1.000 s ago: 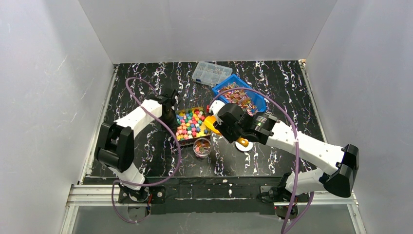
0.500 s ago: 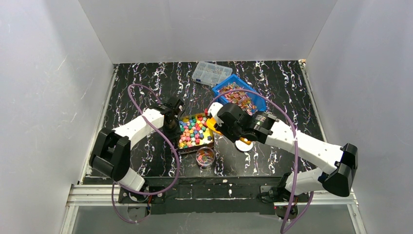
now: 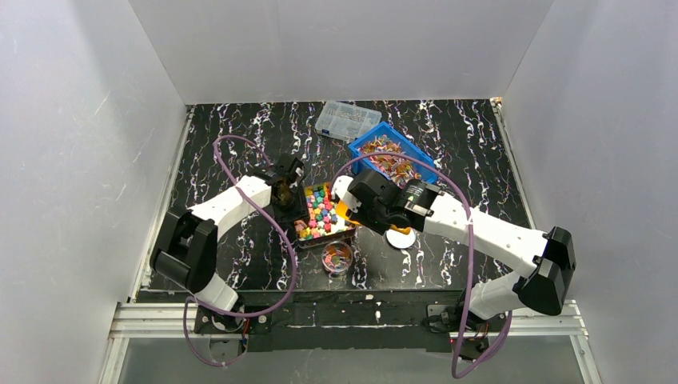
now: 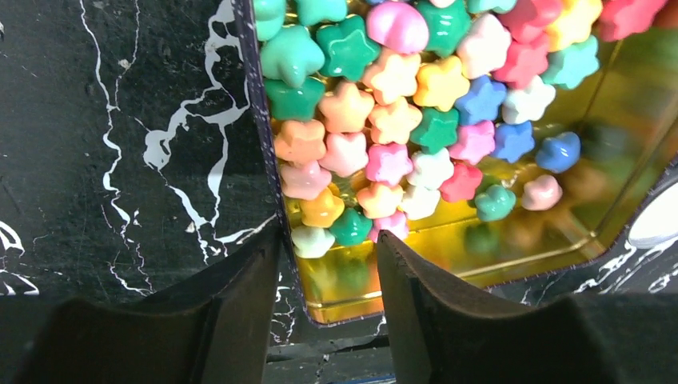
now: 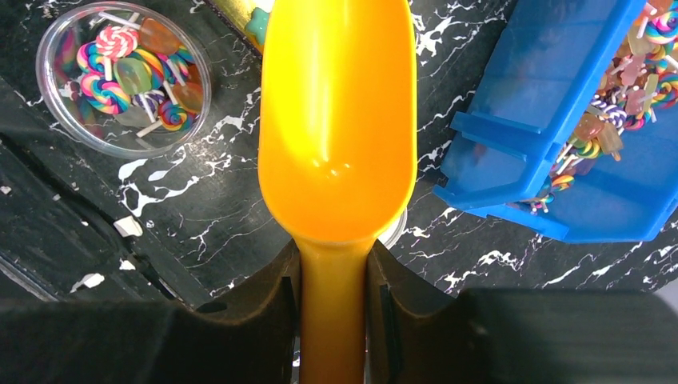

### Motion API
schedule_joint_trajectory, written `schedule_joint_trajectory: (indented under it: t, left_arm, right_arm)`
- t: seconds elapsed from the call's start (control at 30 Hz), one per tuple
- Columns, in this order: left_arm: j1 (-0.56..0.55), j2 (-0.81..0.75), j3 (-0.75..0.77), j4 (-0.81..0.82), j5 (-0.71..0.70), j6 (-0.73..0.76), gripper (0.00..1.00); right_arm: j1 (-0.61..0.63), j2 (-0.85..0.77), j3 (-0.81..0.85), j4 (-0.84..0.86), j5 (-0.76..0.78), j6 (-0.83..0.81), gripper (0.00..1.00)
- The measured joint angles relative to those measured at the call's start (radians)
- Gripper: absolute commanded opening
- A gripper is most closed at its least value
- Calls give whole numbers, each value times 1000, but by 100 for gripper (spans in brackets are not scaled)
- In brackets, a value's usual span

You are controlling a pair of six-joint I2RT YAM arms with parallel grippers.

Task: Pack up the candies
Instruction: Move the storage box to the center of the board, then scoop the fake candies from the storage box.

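1. two grippers are at work. the left gripper (image 4: 328,240) straddles the near corner wall of the gold tin (image 4: 496,232), one finger outside and one inside, and is opening.
2. the right gripper (image 5: 334,272) is closed tight round the handle of the yellow scoop (image 5: 336,120), whose bowl is empty.
3. most star candies (image 4: 392,104) are heaped at the far end of the tin, leaving bare gold floor near the left fingers, though the tin lies flat.
4. more candies lie elsewhere: gummy sweets (image 5: 632,72) and lollipops in the blue bin (image 5: 544,96), and swirl lollipops (image 5: 116,40) in the clear round cup (image 5: 48,120) near the scoop's left.
5. the scoop's tip points at the tin's edge, above the black marbled table (image 3: 464,144), with a white disc (image 3: 400,238) partly under it.
6. the step in hand looks like scooping star candies from the tin, which has not begun.
7. to do it well, bring the scoop in low along the gold floor and into the foot of the heap, not down onto it.
8. hold the tin steady, because these smooth pieces will roll and could spill over the low wall.
9. take a modest load, level the bowl before lifting, and keep clear of the cup.
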State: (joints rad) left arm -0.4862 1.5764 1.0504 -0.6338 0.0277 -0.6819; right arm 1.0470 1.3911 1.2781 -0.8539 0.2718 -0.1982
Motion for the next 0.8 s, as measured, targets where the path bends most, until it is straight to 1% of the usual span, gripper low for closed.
schedule_joint_trajectory:
  t: [0.13,0.27,0.33,0.47,0.63,0.8]
  left_arm:
    - [0,-45,3,-10,15,30,52]
    - [0,-137,11,-34,43,59,56]
    - [0,-190,13,-43,79,78,56]
    - [0,-262,24,-58,174,110,60]
    - [0,-309,26,-66,266,131,60]
    - [0,-316,26,-74,328,148,62]
  right_arm:
    - [0,5,9,-11,-28,-27,1]
    - [0,5,9,-11,-60,-48,1]
    - [0,5,9,-11,-74,-53,1]
    - [0,3,9,-3,-105,-57,1]
    - [0,-18,9,24,-165,-57,1]
    - [0,-45,9,53,-231,-55,1]
